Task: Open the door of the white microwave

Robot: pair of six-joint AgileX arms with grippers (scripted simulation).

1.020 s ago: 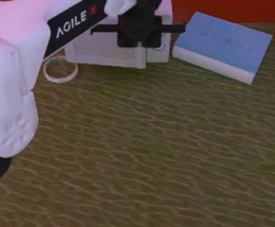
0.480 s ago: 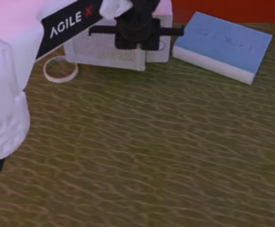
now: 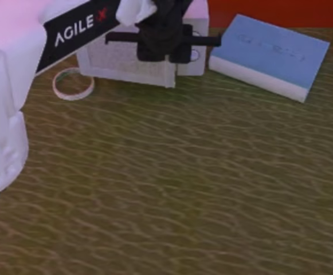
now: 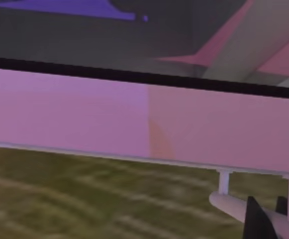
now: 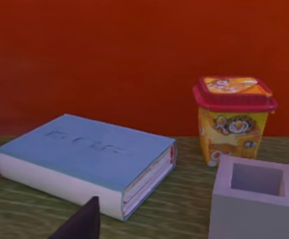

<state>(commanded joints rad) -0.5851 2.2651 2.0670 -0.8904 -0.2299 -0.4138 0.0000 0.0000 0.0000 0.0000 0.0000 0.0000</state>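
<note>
Top view: left hand [image 3: 165,41] over white microwave [image 3: 106,57] door [image 3: 133,67] edge.

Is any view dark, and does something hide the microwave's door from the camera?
No view is dark. Top view: the left arm and left gripper cover the white microwave from above; the door shows below them. Left wrist view: a close pale surface fills most of it. Right wrist view: evenly lit, the door not in it.
</note>
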